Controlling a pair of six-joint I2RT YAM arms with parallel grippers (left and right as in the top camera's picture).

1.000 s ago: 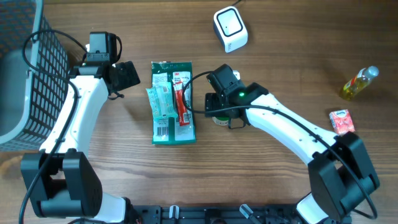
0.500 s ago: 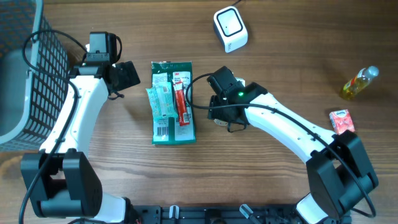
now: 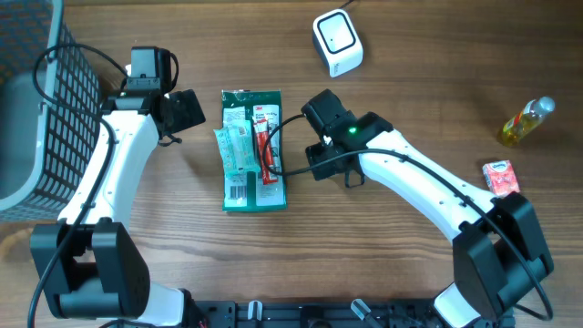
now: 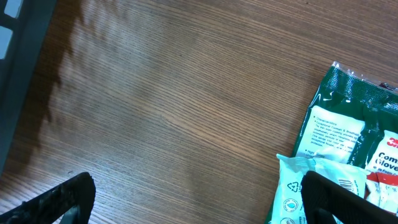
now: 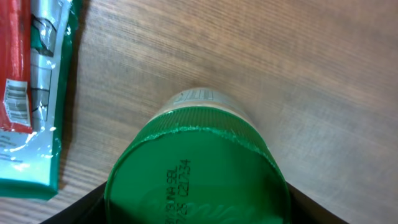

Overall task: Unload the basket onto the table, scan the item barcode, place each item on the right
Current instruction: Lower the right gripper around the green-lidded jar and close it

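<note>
A jar with a green lid fills the right wrist view, printed digits on top. My right gripper is shut on it, a dark finger pressed against each side of the lid. From overhead the jar is hidden under that gripper. The white barcode scanner stands at the far middle of the table. My left gripper hangs open and empty above bare wood, its right fingertip over the edge of a green packet.
The green packet with a red stick on it lies between the arms. A dark wire basket stands at the left edge. A yellow bottle and a pink carton sit at the right.
My right gripper has narrowed onto the jar and shifted slightly away from the front edge; the jar's pale side seen below it earlier is now covered. The left arm has not moved.
</note>
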